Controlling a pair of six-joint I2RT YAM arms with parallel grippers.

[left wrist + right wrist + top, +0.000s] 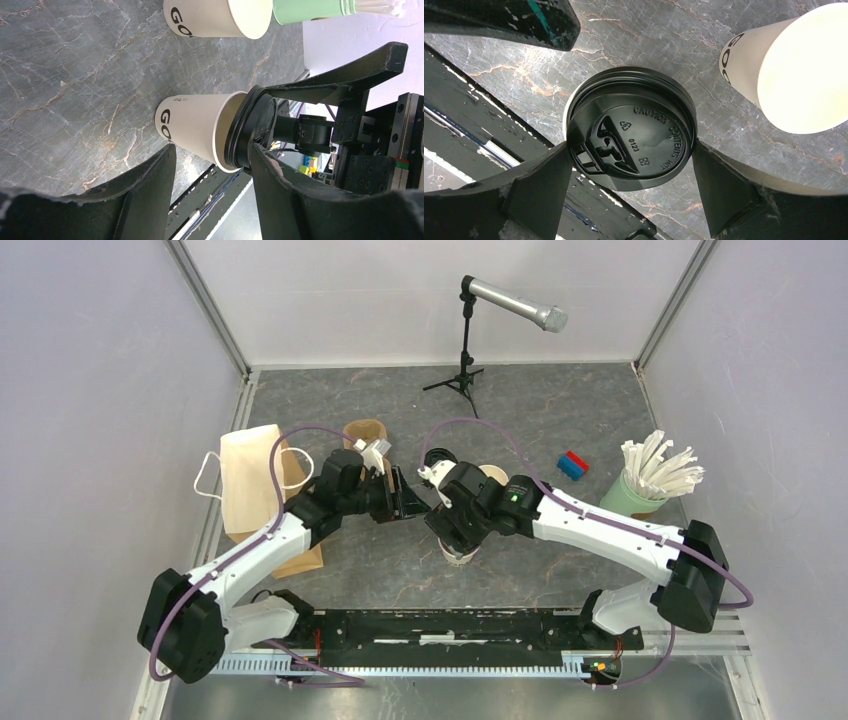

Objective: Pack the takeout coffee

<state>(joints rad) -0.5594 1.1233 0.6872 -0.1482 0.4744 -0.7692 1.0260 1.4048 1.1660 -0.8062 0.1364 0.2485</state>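
A grey marbled tabletop is enclosed by plain white walls. Towards its near edge a small white paper cup, with a round black plastic lid tilted at its mouth but not yet seated, is stood upright. The lid's rim is flanked by the right gripper, its jaws spread wide; whether the rim is pressed cannot be told. The left gripper is parted and empty, just beside. Were the cup lifted by the rim alone, the lid could come away. The unlidded white paper cup nearby could be knocked over.
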